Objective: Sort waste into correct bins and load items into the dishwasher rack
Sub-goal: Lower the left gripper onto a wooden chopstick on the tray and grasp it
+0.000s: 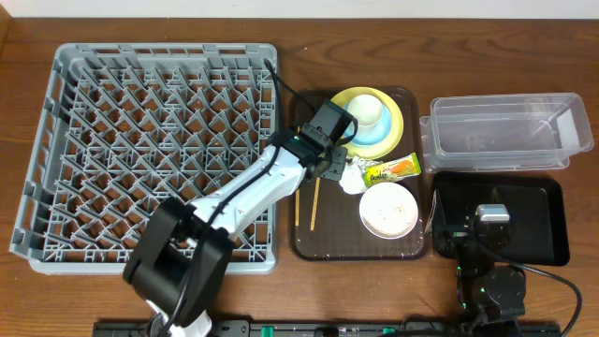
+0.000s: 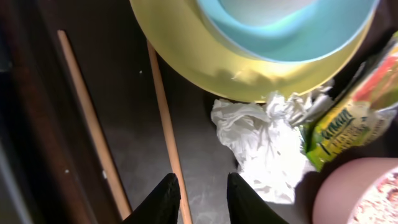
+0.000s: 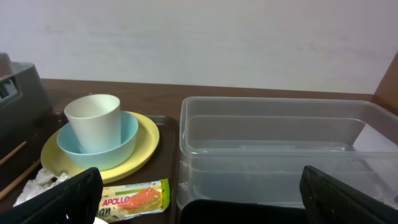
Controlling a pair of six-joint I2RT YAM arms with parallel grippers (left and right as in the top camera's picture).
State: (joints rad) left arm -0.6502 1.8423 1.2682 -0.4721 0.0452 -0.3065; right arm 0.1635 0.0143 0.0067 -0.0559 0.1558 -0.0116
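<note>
Because the crumpled white tissue [image 2: 261, 140], centre right in the left wrist view, is lying against the yellow plate [image 2: 180, 50] and snack wrapper [image 2: 342, 124], the left gripper [image 2: 201, 180] is hanging over bare brown tray [image 2: 124, 162] floor just below it, probably the only open side, jaws narrowly apart, pinching nothing. One chopstick [image 2: 163, 118] is crowding the left-of-frame finger; the right gripper [image 3: 200, 180] is hovering fully spread.

Left fingers [image 2: 158, 200] narrow, right fingers [image 3: 59, 199] wide
</note>
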